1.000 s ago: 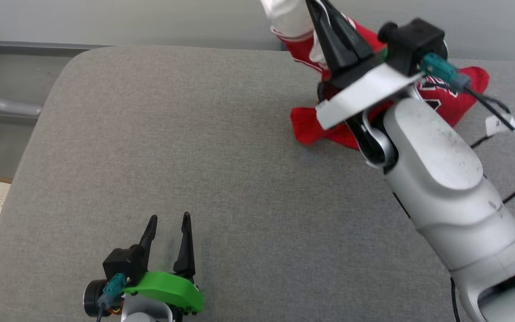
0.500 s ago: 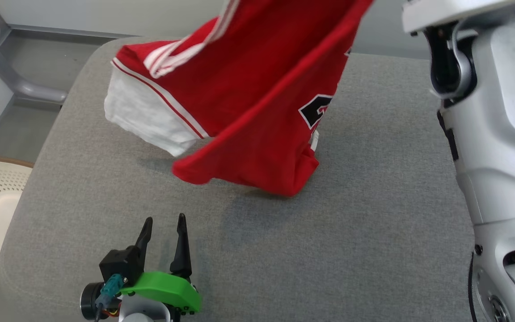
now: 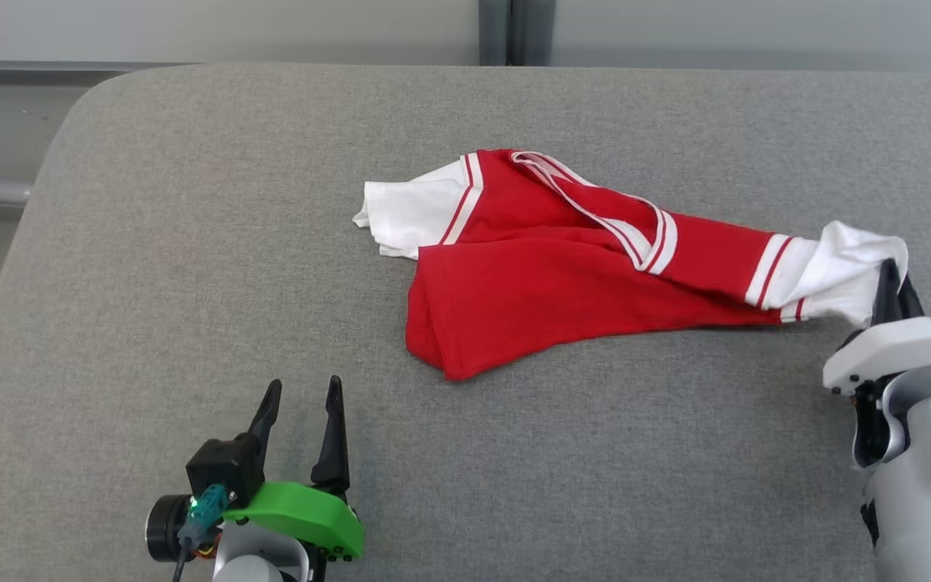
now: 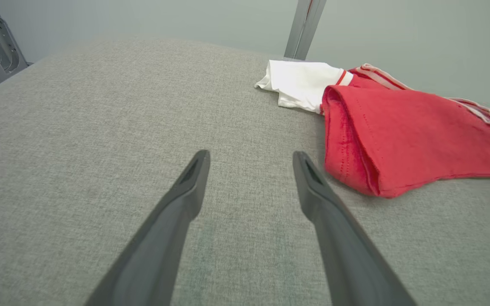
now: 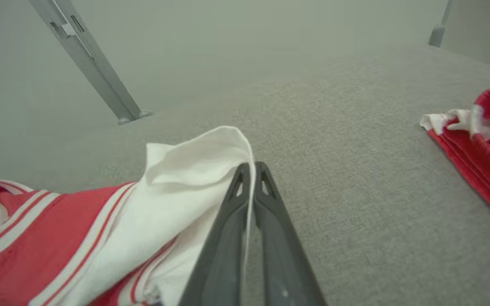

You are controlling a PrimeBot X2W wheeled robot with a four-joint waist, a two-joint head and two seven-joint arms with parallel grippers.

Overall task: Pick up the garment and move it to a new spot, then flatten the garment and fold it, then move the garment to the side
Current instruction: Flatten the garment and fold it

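Observation:
The garment (image 3: 562, 267), a red T-shirt with white sleeves and striped trim, lies crumpled across the middle of the grey cushioned surface (image 3: 191, 242). My right gripper (image 3: 888, 279) is shut on the edge of its right white sleeve (image 5: 185, 191), with thin white cloth pinched between the dark fingers (image 5: 251, 170). My left gripper (image 3: 300, 392) stands open and empty near the front left, apart from the shirt. In the left wrist view the garment (image 4: 398, 136) lies just right of the left gripper (image 4: 249, 158), its other white sleeve (image 4: 300, 83) farther off.
A second, smaller red bunched garment with white trim (image 5: 483, 140) lies at the right edge of the right wrist view. A metal post (image 3: 506, 32) stands behind the surface. The surface's rounded left edge (image 3: 37, 210) drops to the floor.
The garment was hanging in the air from my raised right gripper; now it lies spread on the surface with the right gripper low at its right sleeve. The head camera shifted too.

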